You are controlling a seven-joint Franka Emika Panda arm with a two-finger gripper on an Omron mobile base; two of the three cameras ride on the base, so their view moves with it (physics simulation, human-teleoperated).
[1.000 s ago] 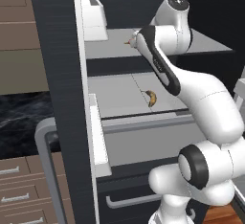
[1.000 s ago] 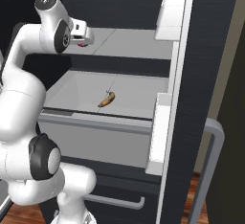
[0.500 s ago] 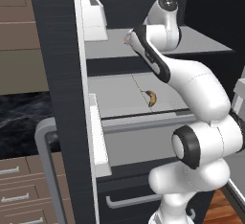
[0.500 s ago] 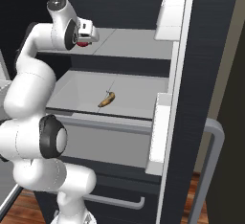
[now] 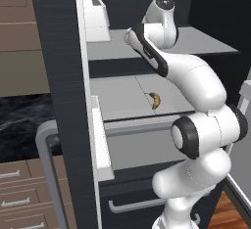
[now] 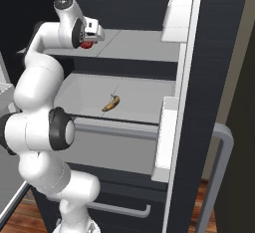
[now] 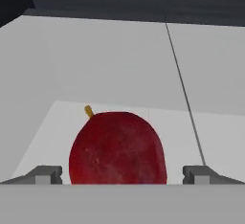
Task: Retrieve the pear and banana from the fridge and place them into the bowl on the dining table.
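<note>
The fridge [image 5: 59, 76] stands open, its inside pale grey. A dark red pear [image 7: 117, 149] with a short tan stem sits on the upper shelf [image 6: 139, 45], just past my gripper [image 7: 122, 175]. The gripper is open, one fingertip on each side of the pear, neither pad touching it. In the right base view the pear [image 6: 87, 45] peeks out red under my hand. The small yellow-brown banana [image 5: 155, 100] lies alone on the lower shelf [image 6: 144, 90], also seen as the banana [image 6: 111, 103]. The bowl and the dining table are out of view.
White door bins [image 5: 95, 12] [image 6: 177, 8] jut from the open doors on both sides of the arm. A lower fridge drawer with a grey bar handle [image 6: 119, 209] sits below. A dark marbled counter over tan drawers [image 5: 19, 125] lies to the left.
The arm's upper joints have swung and risen while the hand stayed at the upper shelf, close to the pear. The banana has not moved.
</note>
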